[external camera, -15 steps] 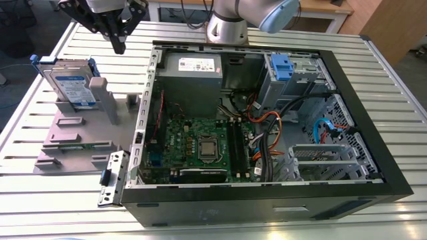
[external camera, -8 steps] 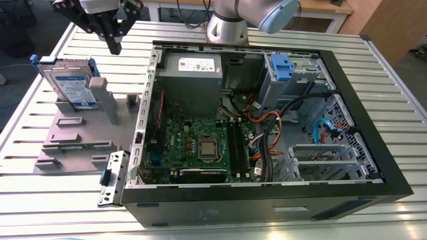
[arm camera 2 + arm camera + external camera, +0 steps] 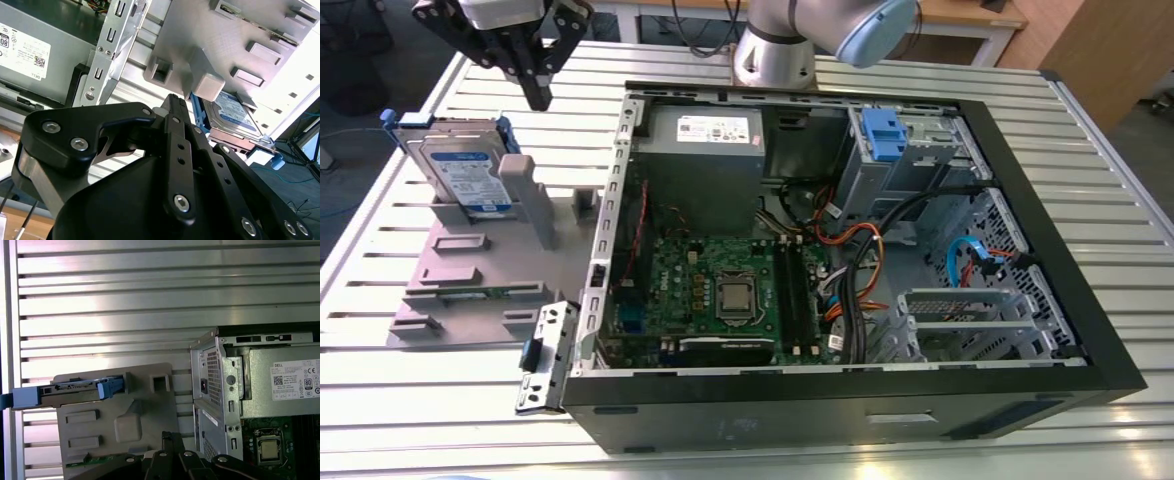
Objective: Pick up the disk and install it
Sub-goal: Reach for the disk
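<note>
The disk is stood on edge in the grey holder on the counter, beside the open computer case. The end effector is hung above it, just past its top edge on the exterior view's right, with fingers pressed together and nothing gripped.

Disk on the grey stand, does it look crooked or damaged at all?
Nothing stands out. The disk stands on edge in a slot of the stand, and no damage shows. The gripper hangs above the stand, apart from the disk.
</note>
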